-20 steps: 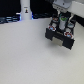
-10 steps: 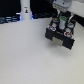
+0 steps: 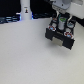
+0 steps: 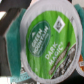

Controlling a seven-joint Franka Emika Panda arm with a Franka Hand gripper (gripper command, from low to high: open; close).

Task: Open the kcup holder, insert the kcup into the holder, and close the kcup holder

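Claw (image 3: 61,19) hovering directly above the holder (image 3: 61,34), apparently gripping the kcup (image 4: 48,44), though finger spread impossible to tell. Filling the wrist view with its green lid, facing the camera. Holder sitting open on the counter (image 3: 25,55), at the exterior view's right, drawer pulled forward. Needing a straight descent into a slot below. White robot column standing well apart, far back.

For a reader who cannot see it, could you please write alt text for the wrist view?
A round kcup fills almost the whole wrist view, seen lid-on: a white rim around a green top with white lettering and a dark brownish-grey band across its lower right. Only blurred dark and teal shapes show at the edges, the teal ones being the claw's fingers on both sides of the kcup.
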